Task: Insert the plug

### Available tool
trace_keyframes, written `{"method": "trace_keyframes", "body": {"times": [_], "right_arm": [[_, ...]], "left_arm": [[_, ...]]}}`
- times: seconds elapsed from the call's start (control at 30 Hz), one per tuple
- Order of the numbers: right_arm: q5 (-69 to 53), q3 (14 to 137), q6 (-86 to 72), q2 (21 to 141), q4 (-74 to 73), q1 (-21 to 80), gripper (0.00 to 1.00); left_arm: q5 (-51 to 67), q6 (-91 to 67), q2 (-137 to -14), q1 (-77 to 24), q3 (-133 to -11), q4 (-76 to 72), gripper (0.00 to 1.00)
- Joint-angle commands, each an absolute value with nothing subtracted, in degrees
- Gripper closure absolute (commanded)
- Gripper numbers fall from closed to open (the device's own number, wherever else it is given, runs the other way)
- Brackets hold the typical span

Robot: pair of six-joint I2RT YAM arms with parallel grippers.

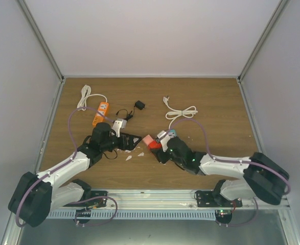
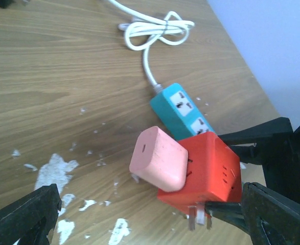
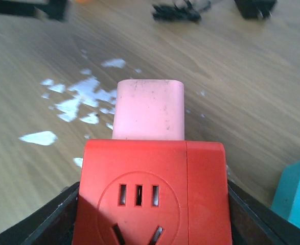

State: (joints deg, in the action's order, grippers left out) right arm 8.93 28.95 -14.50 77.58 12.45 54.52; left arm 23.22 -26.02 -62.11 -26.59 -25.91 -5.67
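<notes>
The red socket cube (image 3: 150,194) is clamped between the right gripper's (image 3: 152,214) two black fingers (image 3: 55,220), which press on its opposite sides. The pink plug (image 3: 148,109) sits flush against the cube's face turned away from that gripper (its prongs are hidden, so how deep it sits cannot be told). Facing the cube from the plug's side, the left gripper (image 2: 150,224) is spread wide and holds nothing. Just behind the cube lies a teal power strip (image 2: 183,109), with its white cable (image 2: 157,30) coiled beyond. An orange power strip (image 1: 100,113) lies well apart from the cube, past the left gripper.
</notes>
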Motion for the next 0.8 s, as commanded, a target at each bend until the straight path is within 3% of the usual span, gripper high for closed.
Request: {"method": "trace_keyframes", "body": {"times": [0.0,0.37,0.77], "right_arm": [[0.68,23.16,-4.83,69.96,26.87,54.40,0.87],[-25.19,15.33,5.44,53.23,29.79,51.91,0.89],[-30.04,18.17,7.39,59.61,27.47,51.90,0.90]], "left_arm": [[31.72,-27.94,-61.89,-26.20,-25.38,-11.73,0.01],[48.41,-35.02,-63.93,-26.11,-25.40,-20.49,0.01],[41.70,-37.88,-57.45,-32.33,-25.06,-10.20,0.01]]}}
